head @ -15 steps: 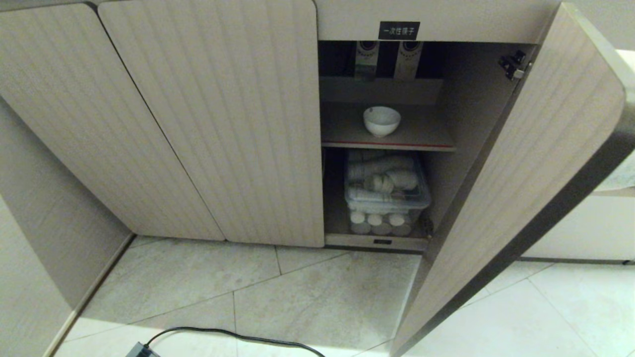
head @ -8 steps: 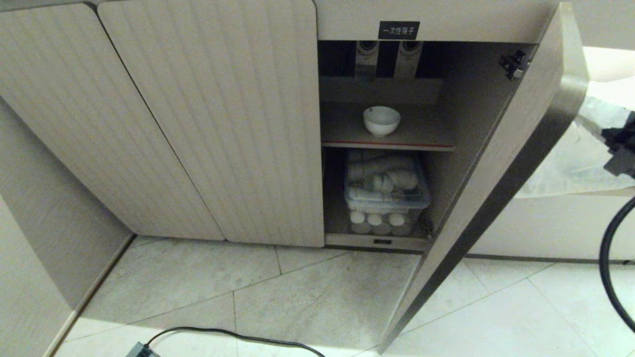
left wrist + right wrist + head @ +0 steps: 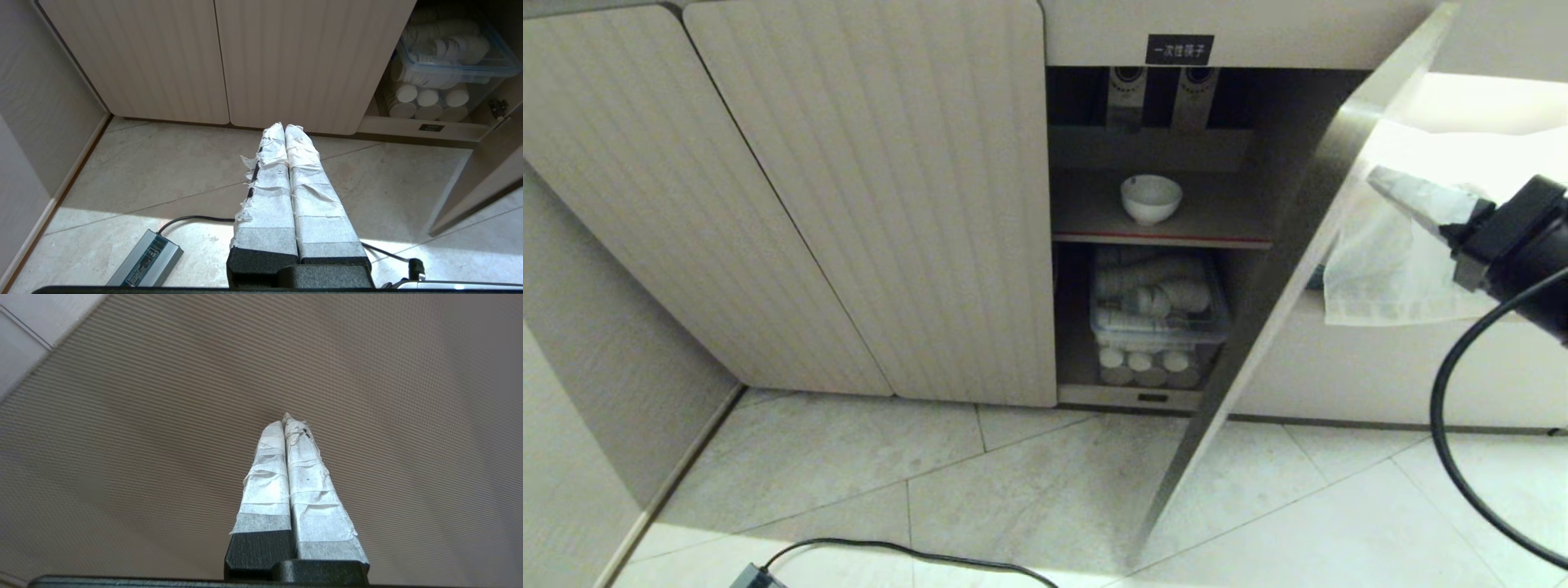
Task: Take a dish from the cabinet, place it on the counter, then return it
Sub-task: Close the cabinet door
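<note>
The dish (image 3: 1150, 198), a small white bowl, stands upright on the red-edged shelf (image 3: 1233, 219) inside the open cabinet (image 3: 866, 204). The cabinet's right door (image 3: 1258, 327) stands out toward me, nearly edge-on. My right gripper (image 3: 1376, 175) is shut and empty on the door's outer side, about level with the shelf. In the right wrist view the right gripper's (image 3: 284, 420) taped tips sit right at the door's ribbed face (image 3: 143, 416). My left gripper (image 3: 284, 127) is shut and empty, parked low over the floor. The counter is out of view.
A clear box of stacked white cups (image 3: 1160, 318) fills the cabinet's bottom compartment. A translucent sheet (image 3: 1388, 269) hangs right of the door. A power brick (image 3: 145, 265) and black cable (image 3: 890, 551) lie on the tiled floor before the closed doors.
The open door has swung left toward the cabinet opening, from broad-faced to nearly edge-on. My right gripper has come into the head view from the right, following the door.
</note>
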You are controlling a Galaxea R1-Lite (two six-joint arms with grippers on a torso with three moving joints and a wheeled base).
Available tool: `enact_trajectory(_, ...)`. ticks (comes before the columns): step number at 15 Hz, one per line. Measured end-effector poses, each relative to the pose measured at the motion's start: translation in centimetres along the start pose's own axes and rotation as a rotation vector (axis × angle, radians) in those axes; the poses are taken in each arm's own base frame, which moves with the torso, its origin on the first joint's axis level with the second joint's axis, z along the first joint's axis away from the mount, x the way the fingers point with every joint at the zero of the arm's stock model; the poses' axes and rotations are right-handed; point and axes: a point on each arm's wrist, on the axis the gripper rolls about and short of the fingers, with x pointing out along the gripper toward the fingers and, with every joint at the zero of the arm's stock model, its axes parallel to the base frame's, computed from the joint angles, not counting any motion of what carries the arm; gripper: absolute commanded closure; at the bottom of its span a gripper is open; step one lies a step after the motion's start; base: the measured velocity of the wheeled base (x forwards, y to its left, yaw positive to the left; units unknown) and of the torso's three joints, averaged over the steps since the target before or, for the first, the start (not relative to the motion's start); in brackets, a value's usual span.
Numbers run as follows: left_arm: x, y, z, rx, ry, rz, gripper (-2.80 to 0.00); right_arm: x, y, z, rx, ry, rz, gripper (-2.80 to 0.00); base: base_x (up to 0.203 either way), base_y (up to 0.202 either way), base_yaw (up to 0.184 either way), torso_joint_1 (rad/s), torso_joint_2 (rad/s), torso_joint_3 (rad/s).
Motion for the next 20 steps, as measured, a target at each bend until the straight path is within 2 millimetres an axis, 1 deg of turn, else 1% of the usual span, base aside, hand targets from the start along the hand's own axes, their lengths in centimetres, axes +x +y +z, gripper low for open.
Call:
enact_trajectory(2,0.0,0.0,0.0,0.000,0.000,0.000,0.00,1.2,-0.6,-0.3,0.002,0.008,0.008,0.00,0.000,0.000,0.000,0.000,0.00,0.000)
enact_trajectory(5,0.0,0.0,0.0,0.000,0.000,0.000,0.00,4.1,-1.5,-0.4,0.003,0.009,0.014,0.00,0.000,0.000,0.000,0.000,0.00,0.000)
enact_trajectory(9,0.0,0.0,0.0,0.000,0.000,0.000,0.00,8.0,-3.2,-1.2,0.016,0.008,0.016,0.00,0.000,0.000,0.000,0.000,0.00,0.000)
enact_trajectory(11,0.0,0.0,0.0,0.000,0.000,0.001,0.00,9.6,-4.1,-1.6,0.009,-0.019,0.026,0.00,0.000,0.000,0.000,0.000,0.00,0.000)
enact_trajectory(13,0.0,0.0,0.0,0.000,0.000,0.001,0.00,10.8,-5.3,-1.7,-0.018,-0.070,0.037,0.00,0.000,0.000,0.000,0.000,0.00,0.000)
enact_trajectory(15,0.0,0.0,0.0,0.000,0.000,0.000,0.00,11.3,-6.5,-1.5,-0.079,-0.130,0.038,0.00,0.000,0.000,0.000,0.000,0.00,0.000)
enact_trajectory(17,0.0,0.0,0.0,0.000,0.000,0.000,0.00,11.0,-8.2,-1.3,-0.146,-0.169,-0.018,0.00,0.000,0.000,0.000,0.000,0.00,0.000)
enact_trajectory(18,0.0,0.0,0.0,0.000,0.000,0.000,0.00,10.6,-8.9,-1.1,-0.168,-0.178,-0.059,0.00,0.000,0.000,0.000,0.000,0.00,0.000)
enact_trajectory(20,0.0,0.0,0.0,0.000,0.000,0.000,0.00,9.1,-10.1,-0.7,-0.207,-0.179,-0.127,0.00,0.000,0.000,0.000,0.000,0.00,0.000)
